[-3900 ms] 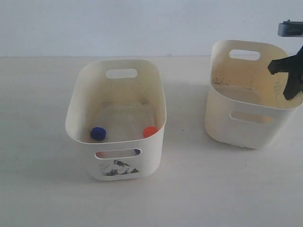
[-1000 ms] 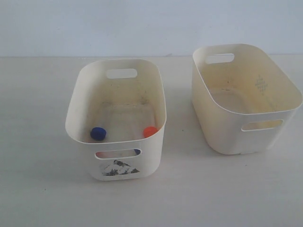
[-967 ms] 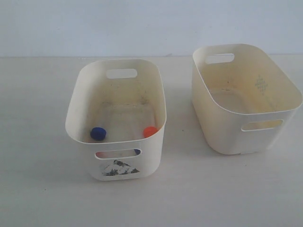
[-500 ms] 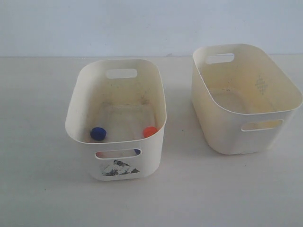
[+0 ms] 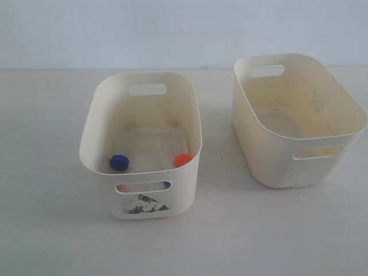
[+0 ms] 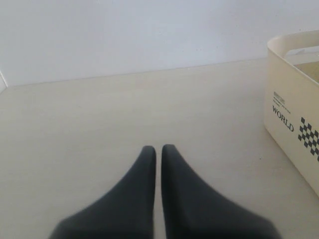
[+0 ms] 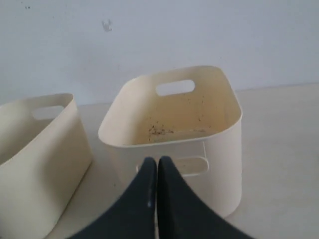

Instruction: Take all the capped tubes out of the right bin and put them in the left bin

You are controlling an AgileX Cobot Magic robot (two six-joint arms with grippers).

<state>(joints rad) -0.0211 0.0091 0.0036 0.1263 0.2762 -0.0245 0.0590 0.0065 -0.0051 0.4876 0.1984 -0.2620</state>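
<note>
Capped tubes (image 5: 150, 155) lie in left bin (image 5: 92, 132), by its front wall: dark blue cap (image 5: 119, 162), orange-red cap (image 5: 182, 160), second blue cap (image 5: 166, 184) seen through the slot. Right bin (image 5: 299, 167) stands apart, nearer counter's (image 5: 46, 230) far edge. Left tool (image 6: 154, 149), right tool (image 7: 157, 160): tips pressed together.

left bin (image 5: 187, 172): smooth cream plastic, satin sheen, interior speckled and grimy. right bin (image 5: 259, 155): same plastic, few dark specks inside. capped tubes (image 5: 119, 162): caps solid-coloured plastic, low gloss. table (image 5: 57, 230): pale, matt.
</note>
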